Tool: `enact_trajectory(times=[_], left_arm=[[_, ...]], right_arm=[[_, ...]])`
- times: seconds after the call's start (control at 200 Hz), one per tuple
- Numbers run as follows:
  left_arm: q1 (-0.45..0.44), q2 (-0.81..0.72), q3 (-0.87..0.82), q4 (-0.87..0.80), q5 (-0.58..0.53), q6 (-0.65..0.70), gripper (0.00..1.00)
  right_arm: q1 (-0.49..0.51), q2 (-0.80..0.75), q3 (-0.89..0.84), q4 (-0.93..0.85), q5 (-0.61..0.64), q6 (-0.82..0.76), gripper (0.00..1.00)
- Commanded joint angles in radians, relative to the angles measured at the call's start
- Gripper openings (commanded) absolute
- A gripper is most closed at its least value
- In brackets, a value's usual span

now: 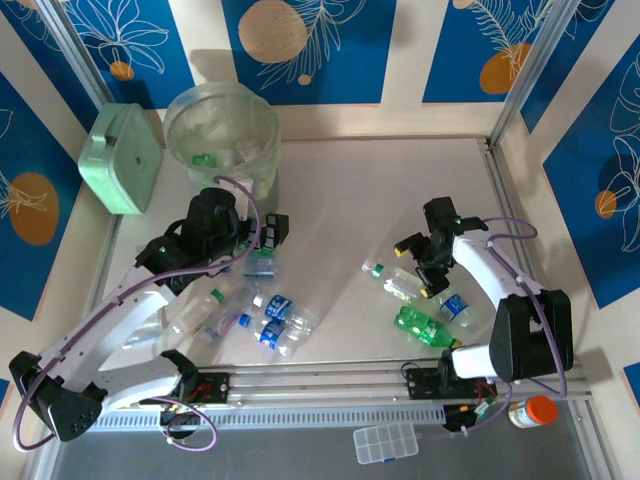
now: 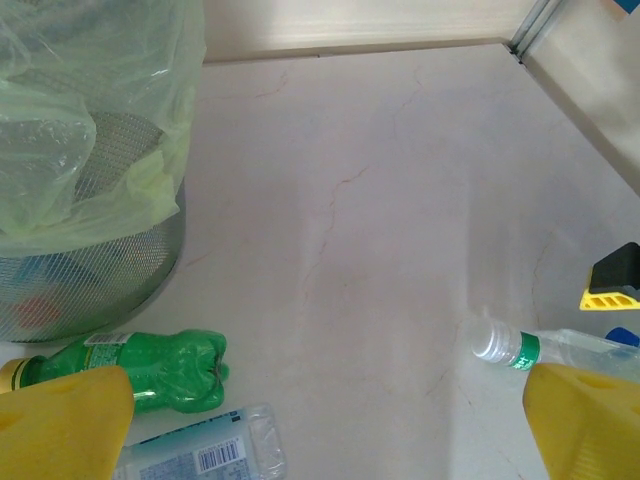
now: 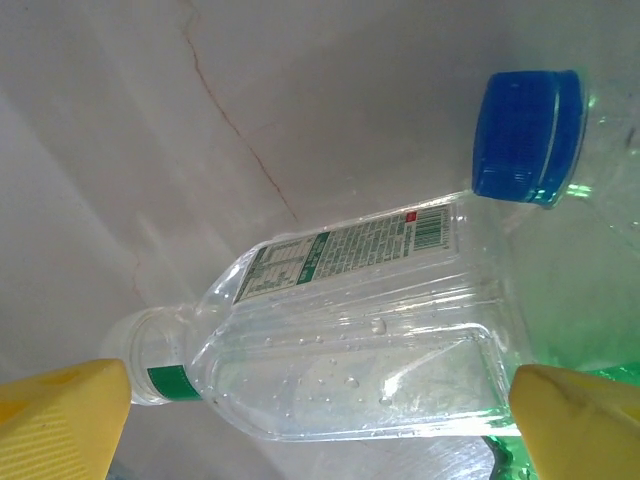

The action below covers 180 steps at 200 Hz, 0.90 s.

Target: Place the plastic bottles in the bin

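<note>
The bin (image 1: 180,150) stands upright on the bench (image 1: 350,190) with its bag liner open at the top, so bottles can be dropped in from above; a few seem to lie inside it. More loose bottles (image 1: 270,325) lie on their sides near the bin, towards the arm bases.

The left pincer (image 1: 268,248) hangs just beside the bin, spread wide and empty. Its wrist view (image 2: 320,430) shows a green bottle (image 2: 150,370) lying close to the foot of the bin, partly behind one yellow pad.

The right pincer (image 1: 415,268) is well apart from the bin, also spread wide and holding nothing. It straddles a clear bottle (image 3: 370,340) with a green label. The bottle lies flat between the pads (image 3: 60,415), slightly askew, and neither pad seems to touch it. I judge that the pincer, set this way, would squeeze along the bottle's length. A blue cap (image 3: 525,135) from a neighbouring bottle sits just beside it and could be nudged.
</note>
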Motion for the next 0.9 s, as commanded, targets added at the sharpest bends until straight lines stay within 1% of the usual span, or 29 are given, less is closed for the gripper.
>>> enact_trajectory(times=[0.0, 0.095, 0.21, 0.35, 0.385, 0.5, 0.59, 0.755, 0.895], left_arm=[[-0.005, -0.007, -0.008, 0.02, 0.012, 0.03, 0.99], [-0.005, -0.004, -0.012, 0.022, 0.015, 0.03, 0.99], [-0.005, 0.005, -0.006, 0.018, 0.018, 0.032, 0.99], [-0.004, 0.007, -0.007, 0.02, 0.014, 0.038, 0.99], [-0.005, 0.006, -0.007, 0.021, 0.015, 0.039, 0.99], [-0.005, 0.008, -0.008, 0.023, 0.016, 0.043, 0.99], [-0.005, 0.009, -0.007, 0.022, 0.021, 0.043, 0.99], [-0.005, 0.007, -0.008, 0.024, 0.024, 0.048, 0.99], [-0.005, 0.004, -0.009, 0.021, 0.024, 0.048, 0.99]], right_arm=[[0.002, 0.047, 0.027, 0.02, -0.033, -0.009, 0.99], [0.007, 0.05, 0.05, 0.012, -0.021, -0.053, 0.99], [0.003, 0.028, 0.051, 0.019, -0.039, -0.095, 0.99], [0.004, -0.02, 0.056, -0.067, 0.06, -0.096, 0.99], [0.0, -0.038, 0.044, -0.075, 0.069, -0.094, 0.99], [-0.016, -0.087, -0.001, -0.059, 0.042, -0.109, 0.99], [-0.023, -0.092, -0.017, -0.047, 0.031, -0.132, 0.99], [-0.027, -0.045, -0.019, -0.007, -0.027, -0.164, 0.99], [-0.031, -0.007, -0.026, 0.04, -0.062, -0.158, 0.99]])
